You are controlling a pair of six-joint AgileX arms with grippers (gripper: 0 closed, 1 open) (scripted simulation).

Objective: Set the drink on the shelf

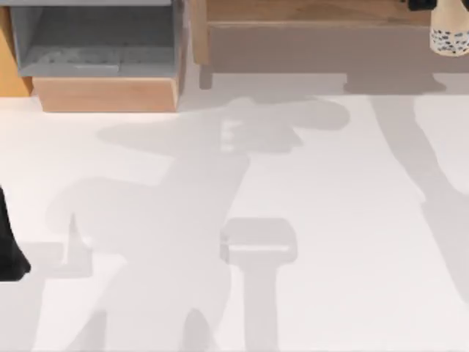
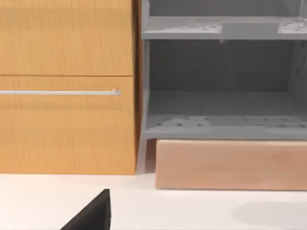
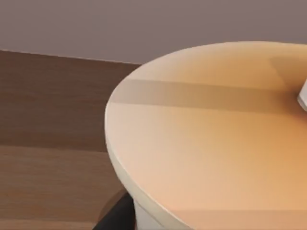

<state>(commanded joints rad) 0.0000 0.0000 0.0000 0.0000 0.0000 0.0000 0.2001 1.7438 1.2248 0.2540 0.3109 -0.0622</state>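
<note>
The drink is a cream cup with dark speckles at the far right, level with the front edge of the shelf, a long light-brown wooden shelf along the back. My right gripper shows as a black part just beside the cup's top and is shut on the cup. In the right wrist view the drink's round orange top is very close, with the shelf's brown planks behind it. My left arm is parked at the left edge of the table.
A grey-lined box with a pale wood front stands at the back left, beside an orange cabinet with a metal handle. The white table stretches in front, crossed by the arms' shadows.
</note>
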